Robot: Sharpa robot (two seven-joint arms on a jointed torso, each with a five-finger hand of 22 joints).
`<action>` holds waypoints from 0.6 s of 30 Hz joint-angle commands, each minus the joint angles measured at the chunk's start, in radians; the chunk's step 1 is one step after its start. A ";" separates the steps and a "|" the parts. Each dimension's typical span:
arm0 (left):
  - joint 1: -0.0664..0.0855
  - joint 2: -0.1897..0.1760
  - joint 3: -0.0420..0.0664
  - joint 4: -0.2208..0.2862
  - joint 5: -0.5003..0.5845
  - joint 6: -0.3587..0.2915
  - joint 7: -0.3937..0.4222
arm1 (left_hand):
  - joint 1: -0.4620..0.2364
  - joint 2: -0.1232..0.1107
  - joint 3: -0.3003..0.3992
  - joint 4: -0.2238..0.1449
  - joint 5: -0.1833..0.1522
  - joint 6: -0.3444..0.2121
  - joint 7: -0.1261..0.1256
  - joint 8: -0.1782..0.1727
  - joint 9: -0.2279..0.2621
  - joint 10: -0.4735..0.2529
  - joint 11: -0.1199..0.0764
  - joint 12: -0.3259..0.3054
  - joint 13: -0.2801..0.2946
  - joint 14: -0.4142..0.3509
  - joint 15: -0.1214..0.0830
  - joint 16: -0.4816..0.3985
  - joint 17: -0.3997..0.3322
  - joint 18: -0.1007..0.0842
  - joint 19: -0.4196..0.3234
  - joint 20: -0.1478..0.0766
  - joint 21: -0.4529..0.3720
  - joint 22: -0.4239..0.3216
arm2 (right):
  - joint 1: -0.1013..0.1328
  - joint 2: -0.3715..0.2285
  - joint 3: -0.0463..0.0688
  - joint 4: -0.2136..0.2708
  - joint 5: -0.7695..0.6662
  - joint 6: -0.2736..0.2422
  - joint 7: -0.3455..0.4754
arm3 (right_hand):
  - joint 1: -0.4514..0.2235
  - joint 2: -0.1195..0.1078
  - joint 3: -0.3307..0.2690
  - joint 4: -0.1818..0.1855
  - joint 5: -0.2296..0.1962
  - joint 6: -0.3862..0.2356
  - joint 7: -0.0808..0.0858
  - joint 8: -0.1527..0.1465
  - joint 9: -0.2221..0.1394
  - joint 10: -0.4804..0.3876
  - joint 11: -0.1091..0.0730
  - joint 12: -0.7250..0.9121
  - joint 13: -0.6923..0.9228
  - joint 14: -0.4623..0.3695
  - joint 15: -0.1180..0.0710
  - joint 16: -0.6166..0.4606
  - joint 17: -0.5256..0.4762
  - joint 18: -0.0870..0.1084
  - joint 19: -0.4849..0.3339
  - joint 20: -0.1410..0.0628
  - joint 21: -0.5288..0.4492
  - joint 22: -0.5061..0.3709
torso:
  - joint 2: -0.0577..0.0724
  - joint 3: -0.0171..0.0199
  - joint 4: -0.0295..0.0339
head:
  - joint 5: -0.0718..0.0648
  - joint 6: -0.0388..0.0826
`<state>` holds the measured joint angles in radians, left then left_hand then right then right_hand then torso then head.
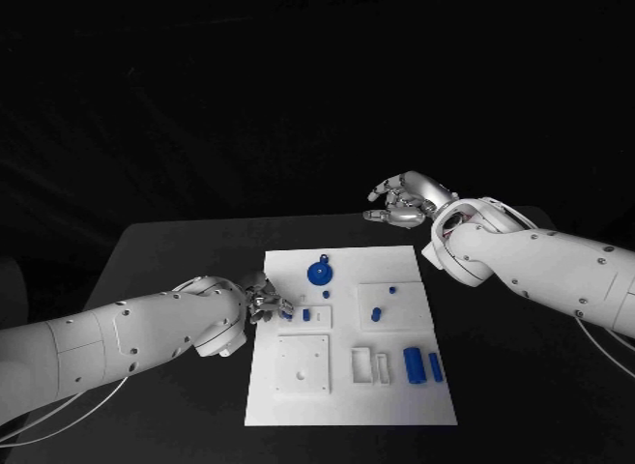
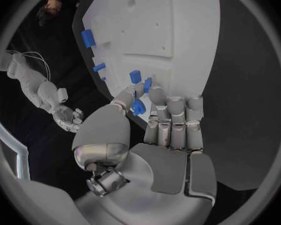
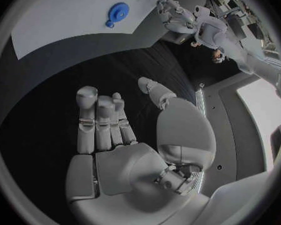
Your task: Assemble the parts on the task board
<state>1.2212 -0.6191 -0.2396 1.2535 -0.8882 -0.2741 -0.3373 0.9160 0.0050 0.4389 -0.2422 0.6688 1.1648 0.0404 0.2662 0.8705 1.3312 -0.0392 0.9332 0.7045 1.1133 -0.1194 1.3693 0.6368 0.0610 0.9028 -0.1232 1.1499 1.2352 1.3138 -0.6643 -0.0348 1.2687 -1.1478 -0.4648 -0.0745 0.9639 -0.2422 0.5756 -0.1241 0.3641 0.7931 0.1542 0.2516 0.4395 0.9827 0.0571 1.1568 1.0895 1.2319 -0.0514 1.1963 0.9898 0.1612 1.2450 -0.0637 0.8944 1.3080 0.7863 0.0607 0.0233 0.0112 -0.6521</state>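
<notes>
Dim, dark surroundings; the white task board (image 1: 348, 387) stands out brightly; wrist views bend at edges.

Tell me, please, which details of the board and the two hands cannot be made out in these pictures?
- Head view: what the left hand touches on the task board; its fingers cover it.
- Left wrist view: how the small blue part is seated; the fingers partly hide it.
- Right wrist view: the board's near half, cut off by the circle's rim; the right hand holds nothing.

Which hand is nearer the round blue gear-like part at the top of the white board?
Left. The left hand sits at the white board's left edge, just below the round blue gear-like part; the right hand hovers off the board, beyond its far right corner.
</notes>
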 commanded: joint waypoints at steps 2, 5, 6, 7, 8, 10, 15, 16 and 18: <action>-0.007 0.007 0.001 -0.007 -0.016 -0.009 0.001 | 0.007 0.003 0.051 -0.047 0.007 0.045 -0.039 0.006 0.003 0.078 -0.070 0.007 0.001 0.059 -0.066 0.005 0.001 0.006 0.008 -0.131 0.006 0.001 | 0.000 -0.001 0.000 0.001 0.000 0.011 0.004 | 0.001 0.007 0.000 0.009 0.005 -0.007 0.017 0.005 -0.001 -0.005 0.000 0.006 -0.001 0.002 -0.002 -0.002 -0.002 0.101 0.003 -0.006 -0.005 0.013 | 0.000 0.0000 0.0006 | -0.004 -0.003; -0.008 0.007 0.001 -0.007 -0.018 -0.008 0.001 | 0.007 0.003 0.051 -0.047 0.007 0.045 -0.039 0.006 0.003 0.078 -0.070 0.007 0.002 0.059 -0.066 0.005 0.001 0.006 0.008 -0.131 0.006 0.001 | -0.001 -0.001 0.000 0.001 0.000 0.011 0.004 | 0.001 0.008 0.000 0.009 0.005 -0.007 0.017 0.005 -0.001 -0.005 0.000 0.006 -0.002 0.002 -0.002 -0.002 -0.002 0.101 0.003 -0.006 -0.005 0.013 | 0.001 0.0000 0.0008 | -0.005 -0.004; -0.008 0.008 0.001 -0.008 -0.019 -0.007 0.001 | 0.007 0.003 0.051 -0.047 0.007 0.045 -0.039 0.006 0.003 0.078 -0.070 0.007 0.002 0.059 -0.066 0.005 0.001 0.006 0.008 -0.131 0.006 0.001 | -0.001 -0.001 0.000 0.001 0.000 0.012 0.004 | 0.001 0.008 0.000 0.009 0.005 -0.007 0.017 0.005 -0.001 -0.005 0.000 0.006 -0.002 0.002 -0.002 -0.002 -0.002 0.101 0.003 -0.006 -0.005 0.013 | 0.000 0.0000 0.0006 | -0.005 -0.004; -0.008 0.009 0.001 -0.009 -0.019 -0.007 0.001 | 0.007 0.003 0.051 -0.047 0.007 0.045 -0.039 0.006 0.003 0.078 -0.070 0.007 0.002 0.059 -0.066 0.005 0.001 0.007 0.008 -0.131 0.006 0.001 | -0.001 -0.002 0.000 0.001 0.000 0.012 0.004 | 0.001 0.008 0.000 0.009 0.005 -0.007 0.017 0.005 -0.001 -0.005 0.000 0.006 -0.002 0.002 -0.002 -0.002 -0.002 0.101 0.003 -0.006 -0.005 0.013 | 0.000 0.0001 0.0005 | -0.005 -0.005; -0.008 0.009 0.001 -0.009 -0.020 -0.007 0.001 | 0.007 0.003 0.051 -0.047 0.007 0.045 -0.039 0.006 0.003 0.078 -0.070 0.007 0.002 0.059 -0.066 0.005 0.002 0.007 0.008 -0.131 0.006 0.001 | -0.001 -0.002 0.000 0.002 0.000 0.012 0.004 | 0.001 0.008 0.000 0.009 0.006 -0.007 0.017 0.005 -0.001 -0.005 0.000 0.006 -0.002 0.002 -0.002 -0.002 -0.002 0.101 0.003 -0.006 -0.005 0.013 | 0.000 0.0002 0.0009 | -0.005 -0.005; -0.008 0.009 0.001 -0.010 -0.024 -0.003 0.001 | 0.007 0.003 0.051 -0.047 0.007 0.045 -0.039 0.006 0.003 0.078 -0.070 0.008 0.002 0.059 -0.066 0.006 0.002 0.007 0.008 -0.131 0.006 0.001 | -0.001 -0.002 0.000 0.002 0.000 0.011 0.004 | 0.001 0.008 0.000 0.009 0.006 -0.008 0.017 0.005 -0.001 -0.005 0.000 0.006 -0.002 0.002 -0.002 -0.002 -0.002 0.101 0.003 -0.006 -0.005 0.013 | -0.001 0.0003 0.0017 | -0.005 -0.005; -0.008 0.009 0.001 -0.013 -0.026 0.004 -0.001 | 0.007 0.003 0.051 -0.047 0.007 0.045 -0.039 0.006 0.003 0.078 -0.070 0.008 0.003 0.059 -0.067 0.006 0.002 0.007 0.009 -0.131 0.007 0.001 | -0.001 -0.002 0.000 0.002 0.000 0.011 0.005 | 0.001 0.008 0.000 0.009 0.008 -0.008 0.017 0.005 -0.001 -0.005 0.000 0.006 -0.002 0.002 -0.002 -0.002 -0.002 0.101 0.003 -0.006 -0.005 0.013 | -0.001 0.0004 0.0006 | -0.004 -0.005; -0.008 0.008 0.001 -0.013 -0.026 0.007 -0.002 | 0.007 0.003 0.051 -0.048 0.007 0.045 -0.040 0.006 0.003 0.078 -0.071 0.008 0.003 0.059 -0.067 0.006 0.002 0.007 0.009 -0.131 0.007 0.002 | -0.001 -0.002 0.000 0.002 0.000 0.012 0.005 | 0.001 0.008 0.000 0.009 0.008 -0.008 0.017 0.005 -0.001 -0.005 0.000 0.006 -0.002 0.002 -0.002 -0.002 -0.002 0.101 0.003 -0.006 -0.005 0.013 | -0.001 0.0004 0.0007 | -0.004 -0.005; -0.008 0.007 0.001 -0.014 -0.029 0.023 -0.003 | 0.007 0.004 0.051 -0.048 0.007 0.045 -0.040 0.006 0.003 0.078 -0.071 0.008 0.003 0.059 -0.067 0.006 0.002 0.007 0.009 -0.131 0.007 0.002 | -0.001 -0.003 0.000 0.002 0.000 0.012 0.005 | 0.001 0.008 0.000 0.009 0.008 -0.008 0.017 0.005 -0.001 -0.005 0.000 0.006 -0.003 0.002 -0.002 -0.002 -0.002 0.101 0.003 -0.006 -0.005 0.013 | -0.001 0.0002 0.0006 | -0.004 -0.005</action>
<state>1.2134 -0.6123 -0.2390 1.2403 -0.9061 -0.2732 -0.3383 0.9160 0.0050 0.4375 -0.2437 0.6730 1.1667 0.0383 0.2702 0.8707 1.3315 -0.0397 0.9369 0.7063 1.1133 -0.1199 1.3709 0.6376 0.0610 0.9027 -0.1232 1.1499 1.2353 1.3136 -0.6664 -0.0348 1.2695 -1.1472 -0.4644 -0.0745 0.9640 -0.2422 0.5755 -0.1186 0.3680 0.7930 0.1542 0.2516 0.4395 0.9826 0.0571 1.1567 1.0881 1.2319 -0.0513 1.1964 0.9888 0.1612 1.2463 -0.0622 0.8944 1.3078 0.7856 0.0611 0.0244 0.0063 -0.6573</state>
